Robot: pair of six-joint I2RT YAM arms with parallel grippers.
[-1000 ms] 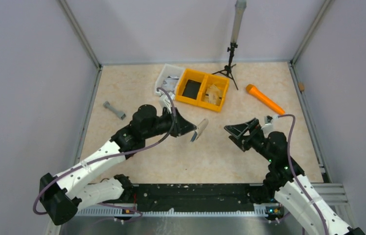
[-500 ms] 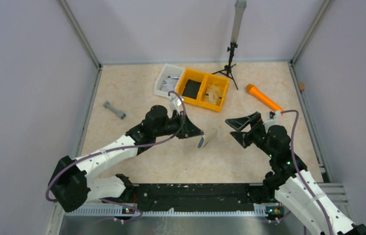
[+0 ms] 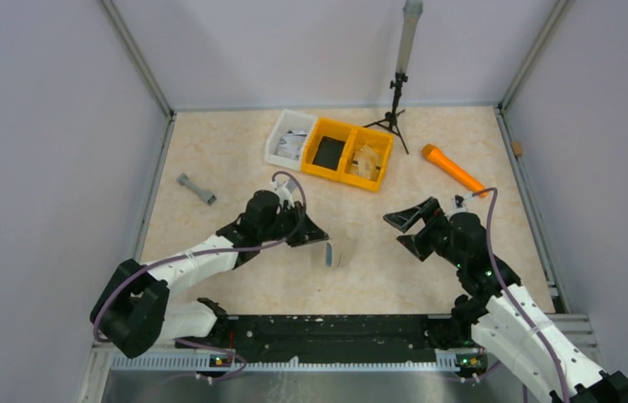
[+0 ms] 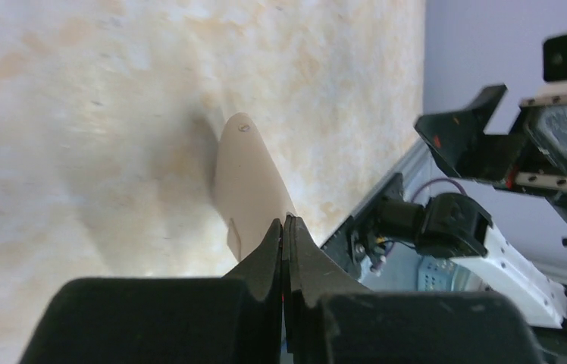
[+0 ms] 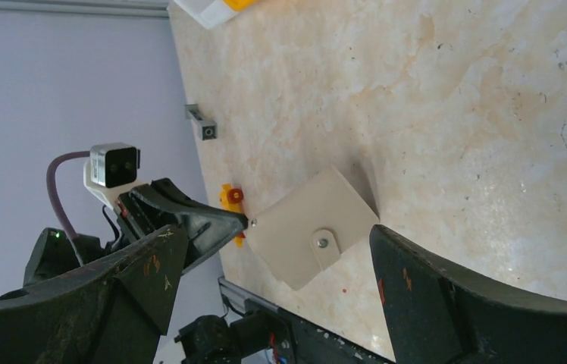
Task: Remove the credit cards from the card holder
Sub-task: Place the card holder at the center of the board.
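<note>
The card holder point(image 3: 336, 253) is a thin beige flap-wallet with a snap tab, standing on edge on the table. My left gripper point(image 3: 319, 240) is shut on its upper corner; in the left wrist view the beige face point(image 4: 246, 182) sticks out past the shut tips point(image 4: 284, 224). My right gripper point(image 3: 410, 230) hangs open to the right of the holder, apart from it. The right wrist view shows the holder's face point(image 5: 303, 220) between my wide-spread fingers point(image 5: 417, 280), further off, with the left gripper point(image 5: 189, 220) pinching its corner. No credit cards show; they are hidden.
A yellow two-part bin point(image 3: 349, 156) and a white bin point(image 3: 290, 138) stand at the back centre. A tripod point(image 3: 395, 109) is behind them. An orange cylinder point(image 3: 455, 170) lies at the back right, a grey dumbbell-shaped piece point(image 3: 196, 189) at the left.
My left arm carried the card holder nearer and down until its edge met the table. My right gripper opened slightly wider and stayed about where it was.
</note>
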